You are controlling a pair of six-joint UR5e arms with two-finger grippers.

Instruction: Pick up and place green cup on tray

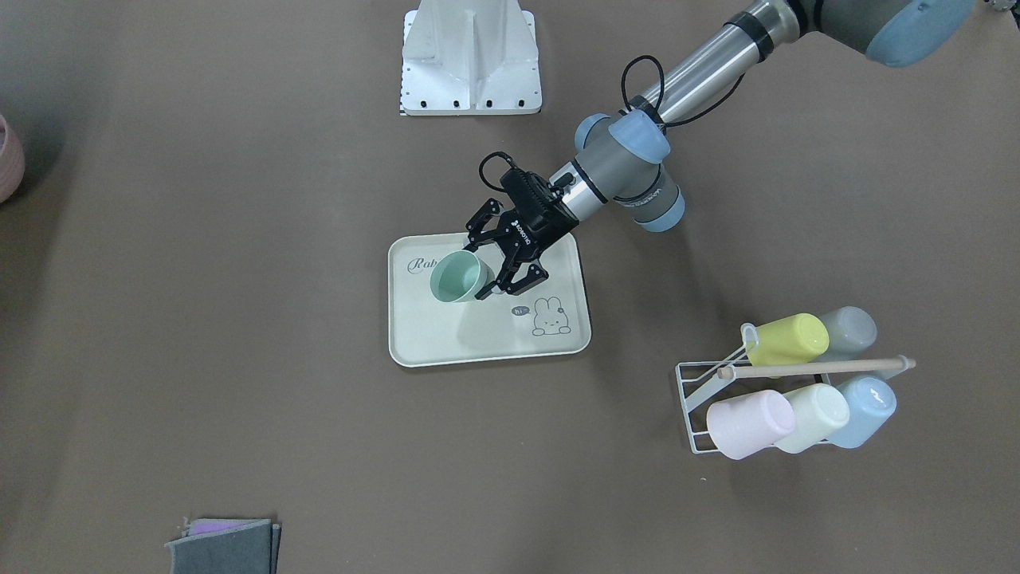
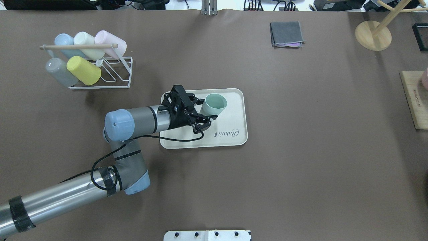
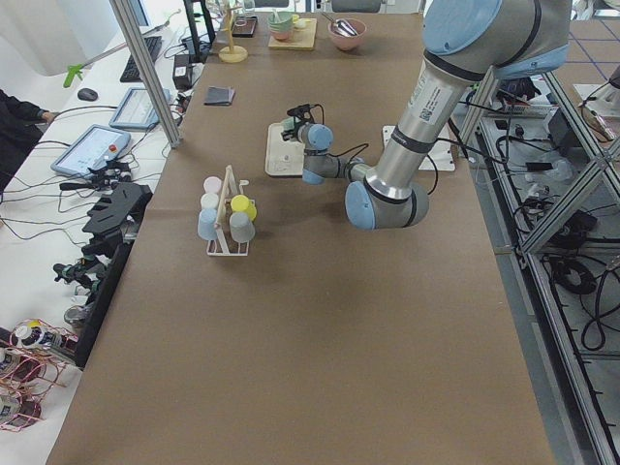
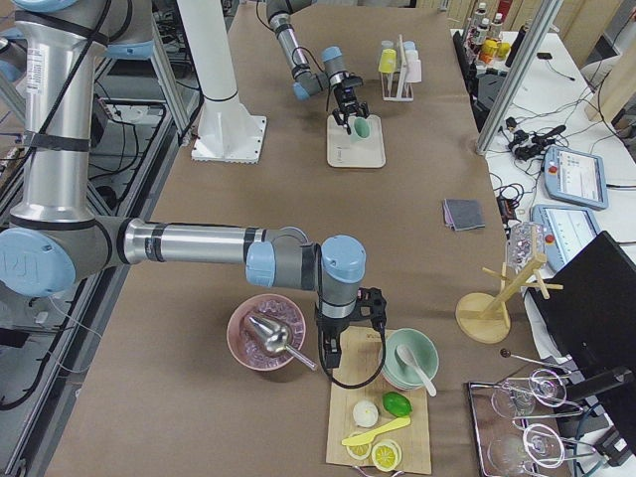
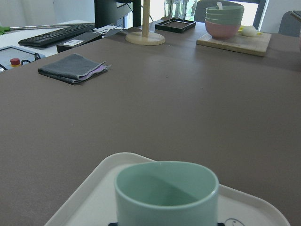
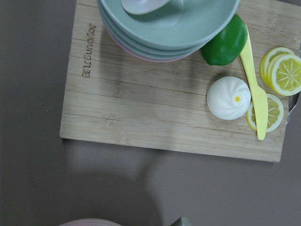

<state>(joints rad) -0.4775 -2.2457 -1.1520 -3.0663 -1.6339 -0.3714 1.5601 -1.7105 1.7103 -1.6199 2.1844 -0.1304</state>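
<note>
The green cup (image 1: 456, 277) is tilted, mouth away from my left gripper, on the cream tray (image 1: 446, 343) near its "Rabbit" lettering. My left gripper (image 1: 479, 269) reaches in at a slant from the side, and its fingers sit against opposite sides of the cup, shut on it. From overhead the cup (image 2: 214, 104) is at the far part of the tray (image 2: 234, 124), with the gripper (image 2: 207, 108) on its left. The left wrist view shows the cup (image 5: 167, 193) close and centred over the tray's rim (image 5: 94, 197). My right gripper (image 4: 346, 333) hangs over a wooden board far off; it is open.
A white wire rack (image 2: 113, 72) with several pastel cups lies far left of the tray. A folded grey cloth (image 2: 287, 33) is at the far side. The wooden board (image 6: 155, 113) carries stacked bowls, lemon slices and a bun. The robot's base (image 1: 470, 60) is behind the tray.
</note>
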